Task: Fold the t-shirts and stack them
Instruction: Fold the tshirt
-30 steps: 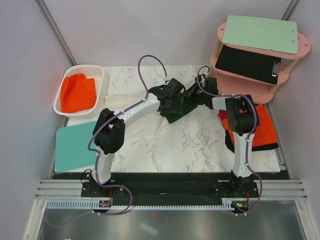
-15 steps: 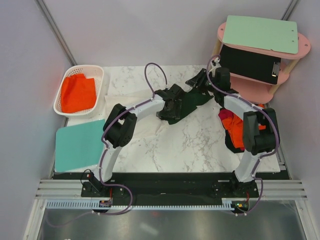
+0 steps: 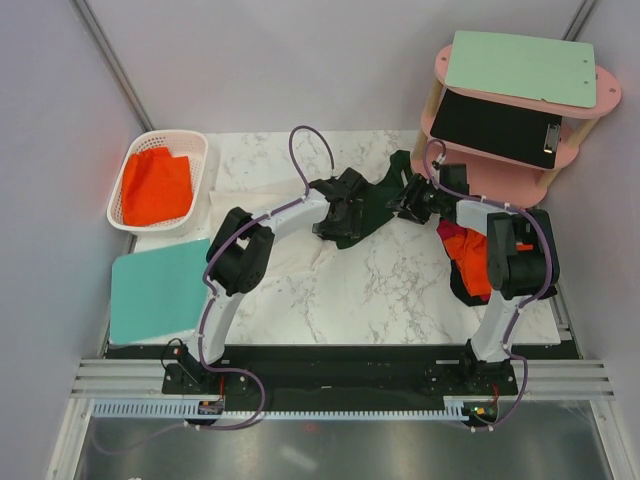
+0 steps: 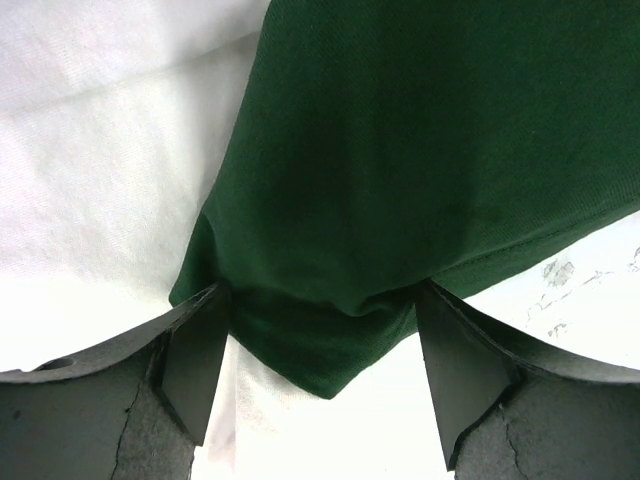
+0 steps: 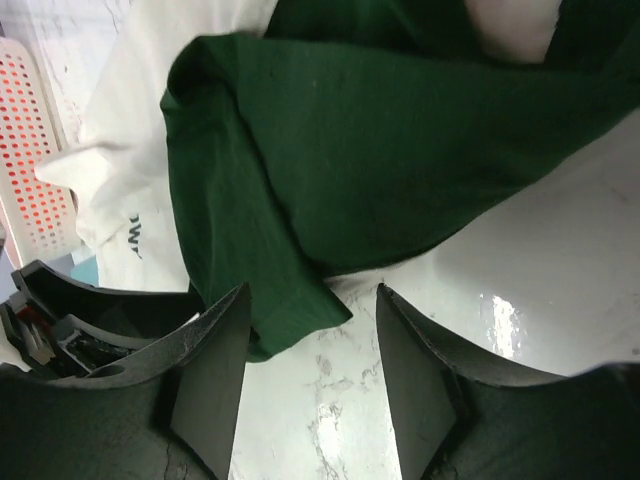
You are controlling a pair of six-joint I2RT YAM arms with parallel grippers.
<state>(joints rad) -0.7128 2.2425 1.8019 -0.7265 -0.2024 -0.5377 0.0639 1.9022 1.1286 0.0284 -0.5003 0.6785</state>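
Your left end effector [image 4: 325, 375] is standing with its fingers wide apart, straddling a folded corner of the dark green t-shirt [image 4: 400, 150]. Your right end effector [image 5: 315, 385] is also spread and gripping nothing, just short of that shirt's hemmed edge. Between the left fingers the green corner is lying directly on the cream-white t-shirt [image 4: 90, 180]. If you are closing there and reaching too deep, you are risking pinching both layers and dragging the white one along. On the right, closing on the rolled hem alone is likely to let the cloth slip out and leave the fold crooked. Ahead of both end effectors the green shirt is bunching in thick soft folds rather than lying flat, resting partly over the white shirt and partly on the marble tabletop [image 5: 520, 290]. Farther beyond the right fingers the white shirt is spreading out crumpled, with its small dark lettering showing near one edge.
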